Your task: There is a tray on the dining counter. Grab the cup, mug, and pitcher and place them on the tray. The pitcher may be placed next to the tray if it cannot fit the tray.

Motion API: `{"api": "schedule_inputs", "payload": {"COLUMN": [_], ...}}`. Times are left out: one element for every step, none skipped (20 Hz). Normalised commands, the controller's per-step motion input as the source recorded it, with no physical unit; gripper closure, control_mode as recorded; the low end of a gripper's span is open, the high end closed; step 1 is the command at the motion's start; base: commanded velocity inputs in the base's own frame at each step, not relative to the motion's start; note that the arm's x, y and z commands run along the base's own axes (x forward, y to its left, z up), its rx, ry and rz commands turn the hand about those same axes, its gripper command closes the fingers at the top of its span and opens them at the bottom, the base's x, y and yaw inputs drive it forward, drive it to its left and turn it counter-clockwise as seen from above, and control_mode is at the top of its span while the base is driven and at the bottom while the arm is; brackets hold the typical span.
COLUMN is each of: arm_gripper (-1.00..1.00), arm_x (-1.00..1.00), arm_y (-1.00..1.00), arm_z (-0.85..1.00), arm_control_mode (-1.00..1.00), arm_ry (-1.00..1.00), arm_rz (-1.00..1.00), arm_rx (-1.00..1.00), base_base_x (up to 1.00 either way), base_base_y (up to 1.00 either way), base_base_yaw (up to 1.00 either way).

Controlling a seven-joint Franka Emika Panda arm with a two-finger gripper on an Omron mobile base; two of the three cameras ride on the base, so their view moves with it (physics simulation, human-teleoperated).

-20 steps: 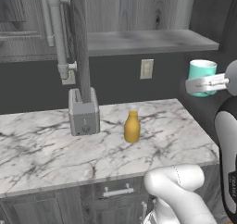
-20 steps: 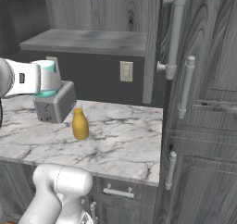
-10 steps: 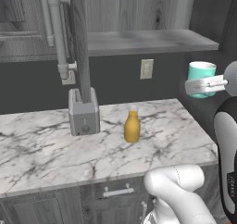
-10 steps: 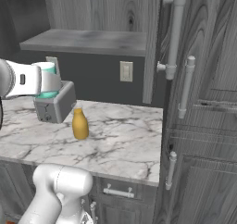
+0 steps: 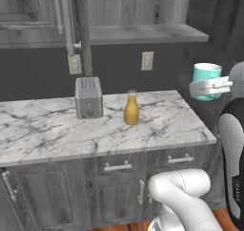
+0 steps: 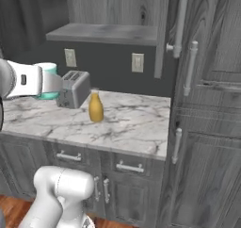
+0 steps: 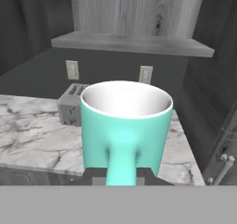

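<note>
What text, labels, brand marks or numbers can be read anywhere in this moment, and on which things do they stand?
None is readable.
White robot arm link: a small dark mark, too blurred to read.
Teal mug with white inside, mustard-yellow bottle-shaped pitcher, grey toaster, white wall outlets: no lettering visible.

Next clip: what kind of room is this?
A rendered home kitchen, most likely: a marble worktop with a grey toaster, drawers and cabinets below, wall outlets, and a shelf above.

teal mug [image 7: 125, 130] upright, handle toward camera; toaster [image 7: 70, 108] behind on marble worktop [image 7: 28, 142]
</note>
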Motion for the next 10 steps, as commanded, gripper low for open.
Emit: {"api": "schedule_inputs", "payload": {"arm_gripper": [1.0, 1.0, 1.0, 1.0, 1.0, 1.0, 1.0, 1.0, 1.0, 1.0], "arm_x": [0.0, 0.0, 0.0, 0.0, 0.0, 0.0, 0.0, 0.0, 0.0, 0.0], "arm_y": [0.0, 0.0, 0.0, 0.0, 0.0, 0.0, 0.0, 0.0, 0.0, 0.0], "arm_z": [0.0, 0.0, 0.0, 0.0, 0.0, 0.0, 0.0, 0.0, 0.0, 0.0], "arm_control_mode": [1.0, 1.0, 1.0, 1.0, 1.0, 1.0, 1.0, 1.0, 1.0, 1.0], "arm_ry": [0.0, 0.0, 0.0, 0.0, 0.0, 0.0, 0.0, 0.0, 0.0, 0.0], "arm_rz": [0.0, 0.0, 0.0, 0.0, 0.0, 0.0, 0.0, 0.0, 0.0, 0.0], "arm_rx": [0.0, 0.0, 0.0, 0.0, 0.0, 0.0, 0.0, 0.0, 0.0, 0.0], "base_base_x": [-1.0, -1.0, -1.0, -1.0, -1.0, -1.0, -0.94, -0.66, -0.64, -0.51], "base_base_y": [0.0, 0.0, 0.0, 0.0, 0.0, 0.0, 0.07, 0.09, 0.1, 0.17], "base_base_yaw": [0.32, 0.35, 0.39, 0.41, 0.48, 0.53, 0.59, 0.67, 0.75, 0.79]}}
